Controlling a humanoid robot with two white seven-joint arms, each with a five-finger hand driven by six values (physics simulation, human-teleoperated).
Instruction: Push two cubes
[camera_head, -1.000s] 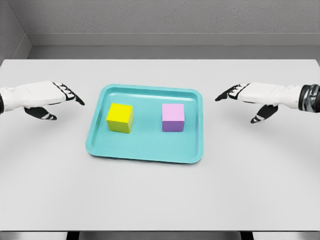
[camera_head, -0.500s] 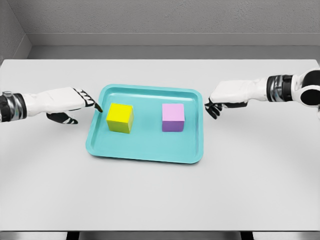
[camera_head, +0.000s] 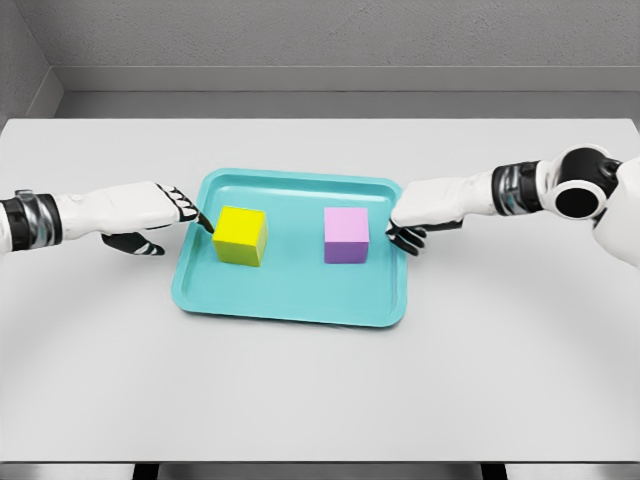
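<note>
a tray (camera_head: 290, 300) is lying at the middle of the table (camera_head: 320, 390). two cubes are sitting in it, the left cube (camera_head: 240, 236) at nine o'clock of the right cube (camera_head: 346, 236), well apart. the left hand (camera_head: 140, 212) is reaching in at nine o'clock of the tray, fingertips just beside the left cube. the right hand (camera_head: 428, 210) is hovering over the tray's three o'clock rim, near the right cube.

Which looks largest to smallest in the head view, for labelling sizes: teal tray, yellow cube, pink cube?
1. Teal plastic tray, clearly largest.
2. Yellow cube and pink cube: they look about alike, so no ranking between them.
</note>
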